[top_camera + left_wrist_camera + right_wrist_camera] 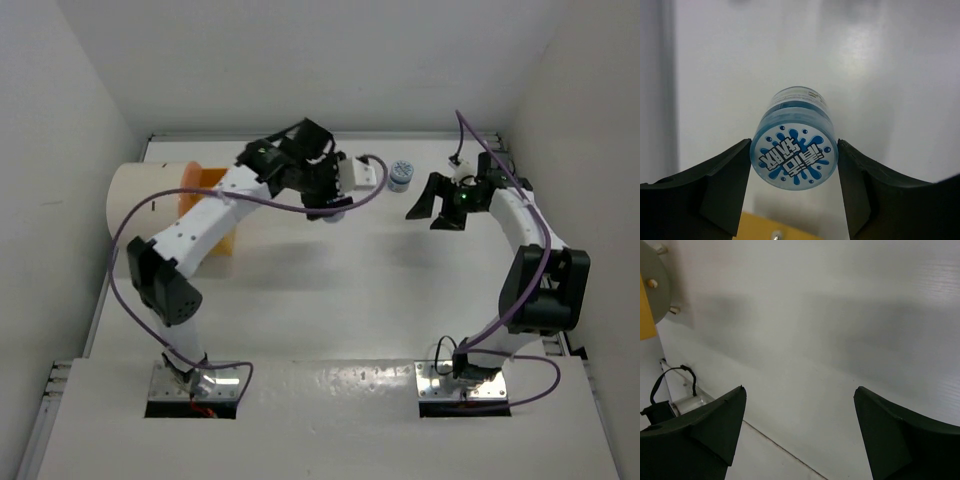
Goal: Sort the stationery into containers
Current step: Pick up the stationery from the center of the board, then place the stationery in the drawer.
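A: What is the left arm dealing with?

B: A round blue-and-white piece (794,157), a short, stubby pot. It looks like hard, glossy plastic, so I judge it light and stiff, not fragile, but slick on its curved wall.

A: Where should it be gripped?

B: Across the widest part of the wall, which is where it is taken now. The left gripper (794,149) is clamped on it, with one dark finger (725,190) touching each side just under the top rim. With flat pads on a round wall, I expect it could twist or slide if the squeeze eases.

A: Any writing?

B: The flat face has bold white lettering with a dark outline on a blue splash. It looks Korean and sits upside down to the wrist camera, so I cannot read it. The small print on the side band is too fine to read.

A: And where is it?

B: Mid-table, right of the cream drum (145,195) and its orange compartment (205,182). It is held well clear of the table (300,290).

A: What else is there?

B: A second blue-and-white piece (400,175) stands near the far wall, between the arms. The right gripper (799,390) is spread apart with nothing in it.
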Tool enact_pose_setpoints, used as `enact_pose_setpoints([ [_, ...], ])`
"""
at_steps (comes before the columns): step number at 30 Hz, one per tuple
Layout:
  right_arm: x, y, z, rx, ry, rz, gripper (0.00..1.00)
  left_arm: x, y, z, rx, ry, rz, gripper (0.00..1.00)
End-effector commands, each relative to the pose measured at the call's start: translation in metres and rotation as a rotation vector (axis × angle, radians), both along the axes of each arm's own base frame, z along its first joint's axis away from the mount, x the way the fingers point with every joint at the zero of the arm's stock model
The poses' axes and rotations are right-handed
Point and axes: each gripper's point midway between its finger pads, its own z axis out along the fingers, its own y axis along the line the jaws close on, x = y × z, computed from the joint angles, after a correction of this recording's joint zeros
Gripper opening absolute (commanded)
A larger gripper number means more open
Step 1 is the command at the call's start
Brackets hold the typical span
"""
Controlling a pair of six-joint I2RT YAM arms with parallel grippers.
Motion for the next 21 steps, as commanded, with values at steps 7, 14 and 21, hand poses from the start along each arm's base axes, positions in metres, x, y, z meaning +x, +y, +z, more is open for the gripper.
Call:
enact_pose_setpoints([
  [7, 0.015, 0.014, 0.016, 0.019, -0.065, 0.048, 0.87, 0.038, 0.136, 0.125, -0.101, -0.280, 0.437, 0.04],
  [14, 0.017, 0.019, 0.013, 0.023, -0.063, 0.061, 0.87, 0.059, 0.227, 0.110, 0.033, -0.246, 0.612, 0.00],
  [21, 0.017, 0.020, 0.013, 0.031, -0.059, 0.066, 0.87, 0.068, 0.269, 0.080, 0.120, -0.119, 0.573, 0.00],
])
